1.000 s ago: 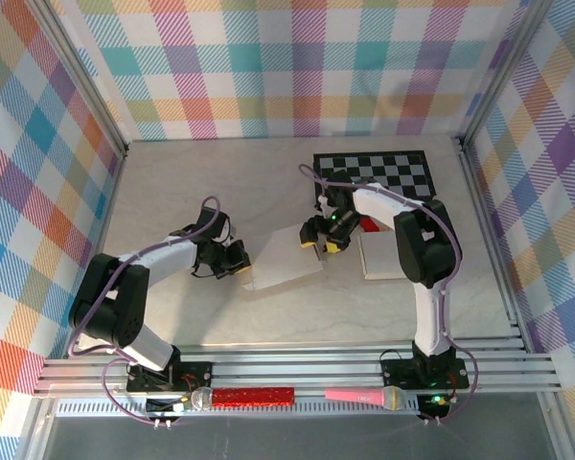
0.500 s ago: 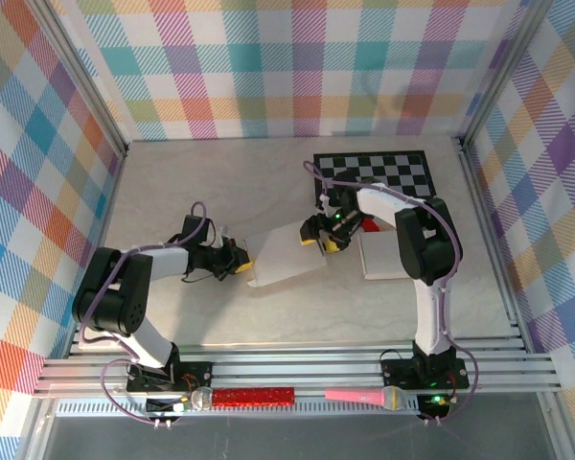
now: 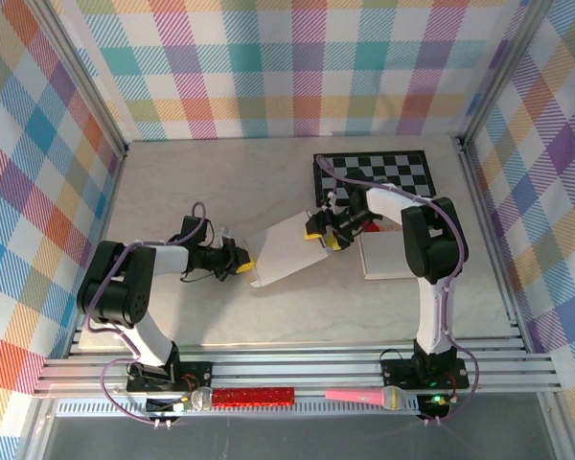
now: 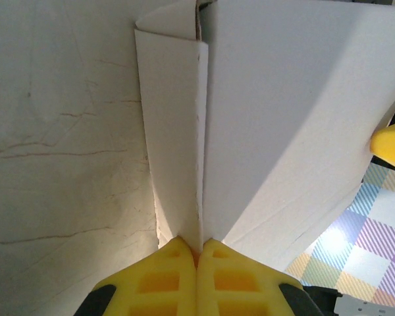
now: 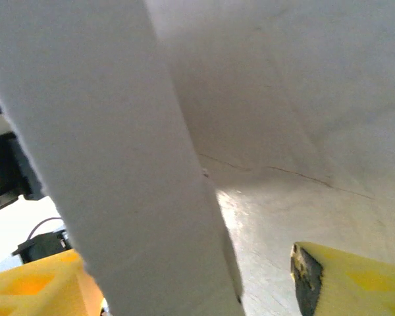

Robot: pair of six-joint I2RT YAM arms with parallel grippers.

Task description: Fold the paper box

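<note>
The white flattened paper box (image 3: 286, 251) is seen near the centre of the pale marbled table (image 3: 192, 182). Its 8 o'clock edge is pinched between the closed fingers of the left gripper (image 4: 199, 247). Its 2 o'clock edge is straddled by the spread right gripper (image 3: 321, 238).

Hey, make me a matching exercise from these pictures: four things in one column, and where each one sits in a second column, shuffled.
Things:
1. paper box
2. checkerboard
3. pink microphone
4. red microphone

Places:
A. on the near rail, right of centre
B. middle of the table
C. on the near rail, left of centre
D. far right part of the table

Pairs: 1-B, 2-D, 3-A, 4-C.
</note>
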